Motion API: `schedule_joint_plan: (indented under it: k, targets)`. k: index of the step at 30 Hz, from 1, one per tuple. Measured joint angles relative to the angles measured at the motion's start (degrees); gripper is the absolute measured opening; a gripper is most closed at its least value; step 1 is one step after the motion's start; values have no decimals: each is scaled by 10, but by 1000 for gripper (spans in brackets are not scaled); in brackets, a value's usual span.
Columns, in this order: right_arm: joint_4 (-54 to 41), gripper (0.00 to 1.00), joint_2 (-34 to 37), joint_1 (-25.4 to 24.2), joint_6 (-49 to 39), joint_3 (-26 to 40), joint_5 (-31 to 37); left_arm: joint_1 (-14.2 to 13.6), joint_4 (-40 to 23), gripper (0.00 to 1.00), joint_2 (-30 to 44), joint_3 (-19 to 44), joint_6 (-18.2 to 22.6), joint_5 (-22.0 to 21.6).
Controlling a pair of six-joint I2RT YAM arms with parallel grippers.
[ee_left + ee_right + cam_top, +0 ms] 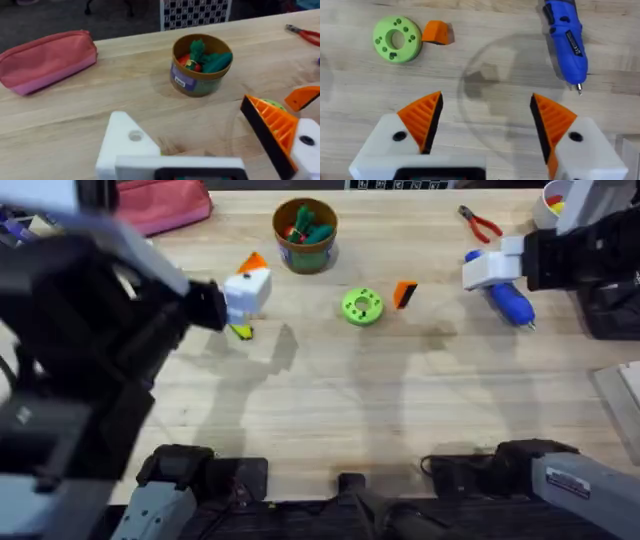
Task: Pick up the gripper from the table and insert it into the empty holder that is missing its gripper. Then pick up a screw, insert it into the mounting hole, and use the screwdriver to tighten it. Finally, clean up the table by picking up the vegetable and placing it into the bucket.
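A: Where is the loose gripper [404, 293]?

B: On the table [330, 410], just beside the green ring [361, 306], on the side facing the screwdriver [509, 301].

A: How will it handle?

B: I judge it light, stiff plastic, a small wedge apt to skid. Take it across its flat flanks, not the sloping ribbed face.

A: And the holder [125, 142]?

B: It is the left gripper's [200, 140] bare white base; the other finger wears its orange pad [272, 125]. That claw stands spread, pinching nothing.

A: The right gripper [485, 117]?

B: Spread wide, empty, above bare wood between ring and screwdriver.
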Motion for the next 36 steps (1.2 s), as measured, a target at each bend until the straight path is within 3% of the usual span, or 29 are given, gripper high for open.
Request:
schedule_joint_plan:
  k: [10, 18, 27, 36]
  targets:
    - [0, 994, 0, 0, 0, 0, 0, 0, 127, 985, -166, -154, 1, 40]
    - [0, 994, 0, 0, 0, 0, 0, 0, 176, 986, -224, -226, 1, 91]
    - [0, 994, 0, 0, 0, 0, 0, 0, 205, 986, -282, -278, 1, 126]
    - [0, 994, 0, 0, 0, 0, 0, 12, 214, 986, -341, -297, 1, 207]
